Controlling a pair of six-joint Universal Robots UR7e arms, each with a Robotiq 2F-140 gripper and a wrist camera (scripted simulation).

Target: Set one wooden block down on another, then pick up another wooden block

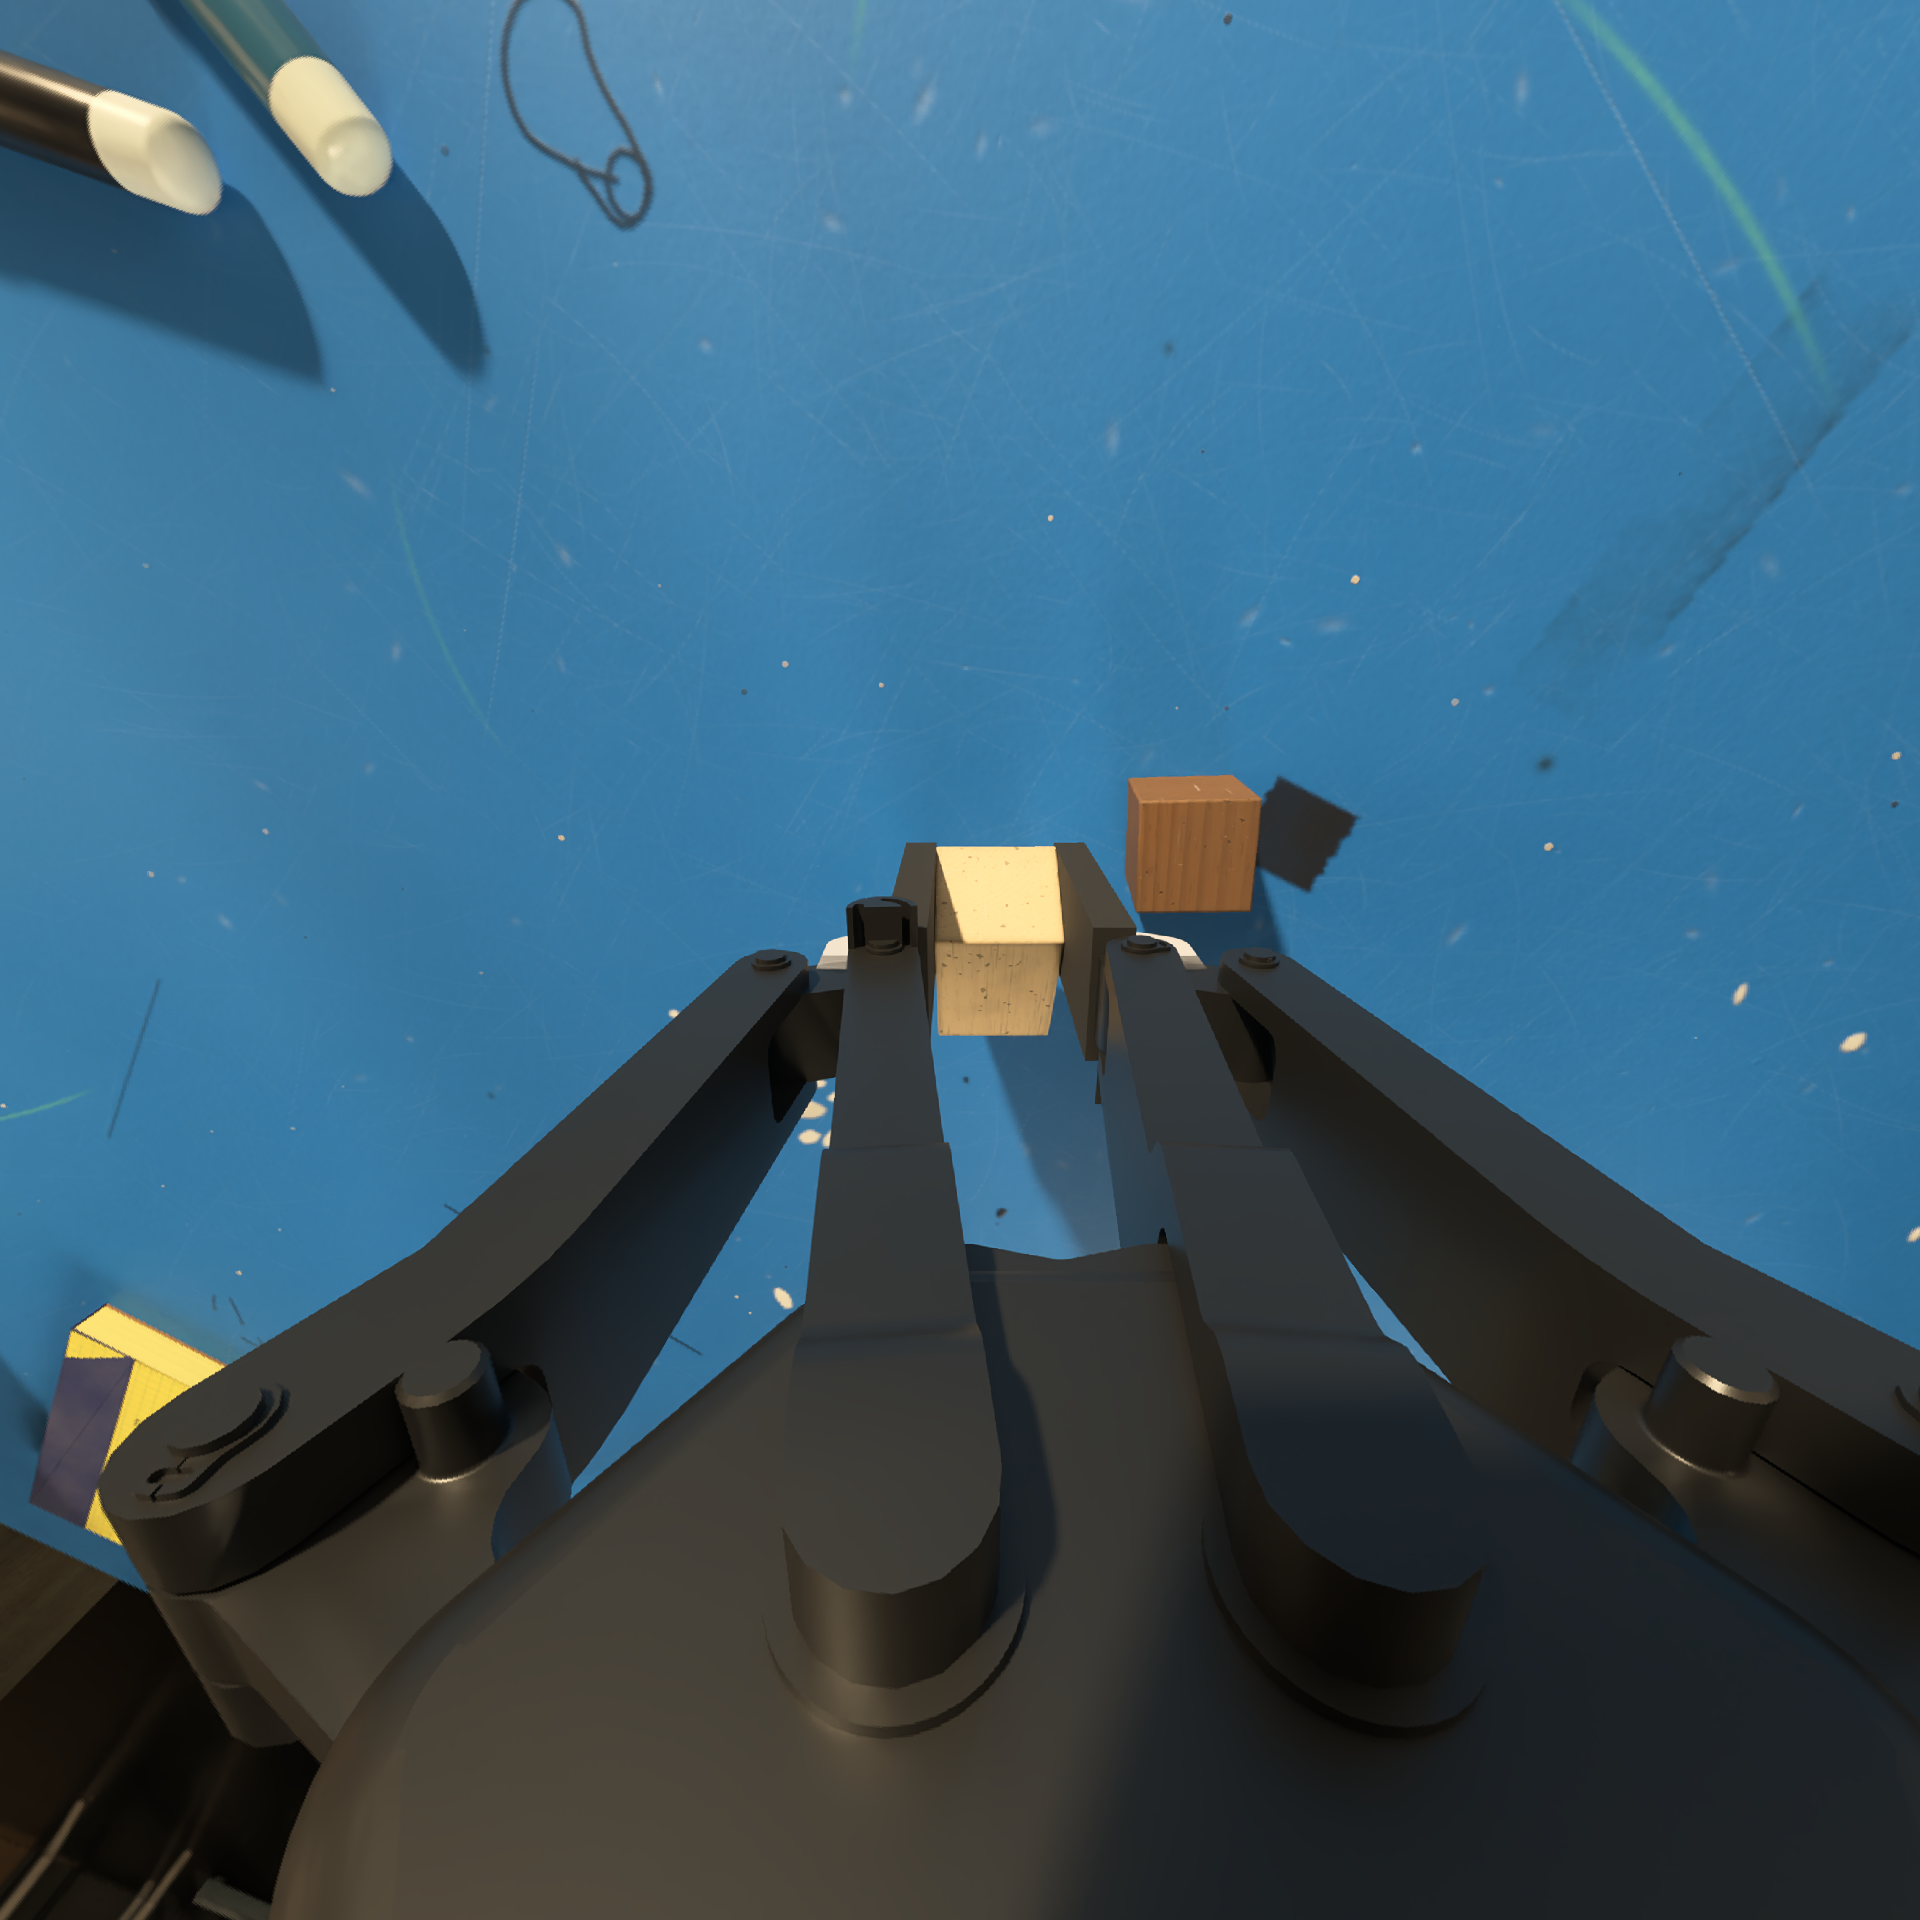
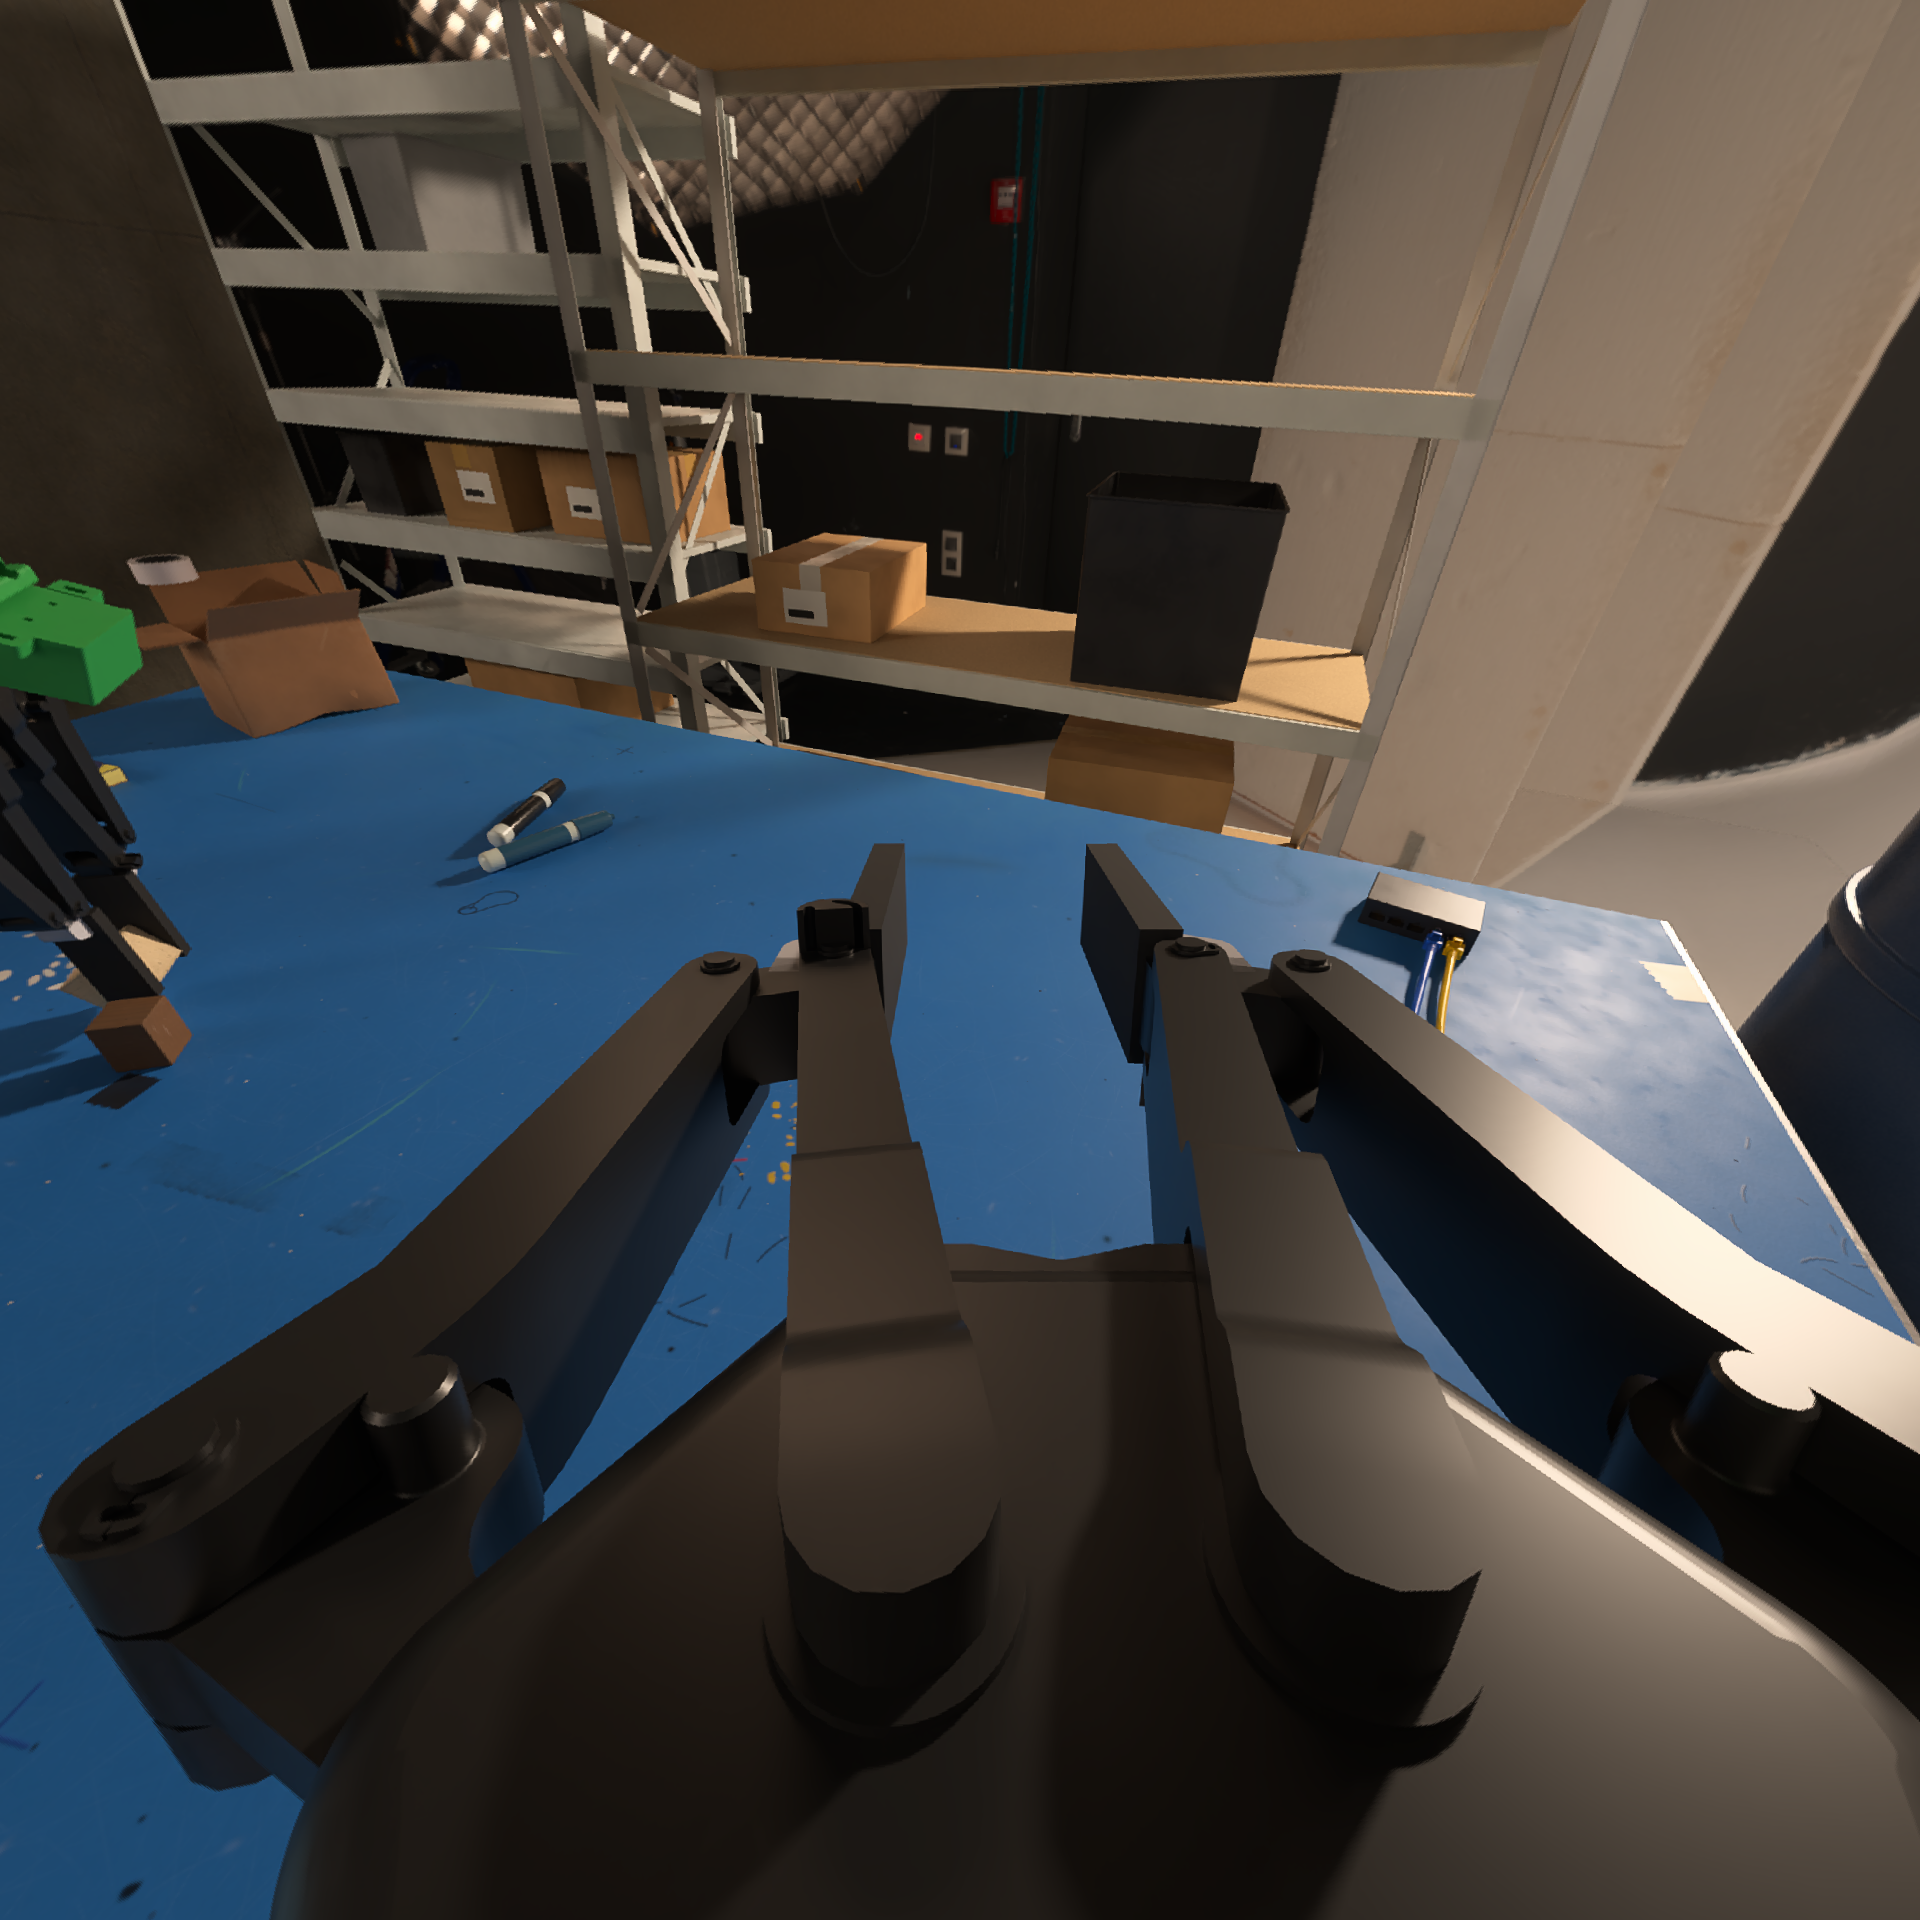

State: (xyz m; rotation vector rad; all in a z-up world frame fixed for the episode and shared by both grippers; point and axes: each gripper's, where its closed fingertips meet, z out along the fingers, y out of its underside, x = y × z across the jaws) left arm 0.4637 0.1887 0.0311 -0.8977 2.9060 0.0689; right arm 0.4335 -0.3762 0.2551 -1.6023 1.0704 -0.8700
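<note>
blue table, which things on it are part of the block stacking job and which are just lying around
Part of the job:
- pale wooden block, held in the left tool
- brown wooden block, on the blue table beside it

Just lying about:
- two markers
- open cardboard box
- yellow box
- grey device with cables
- right tool, open and holding nothing

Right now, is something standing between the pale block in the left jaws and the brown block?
Nothing visible does. The pale block is held off the table, and only bare blue table separates it from the brown block.
</note>
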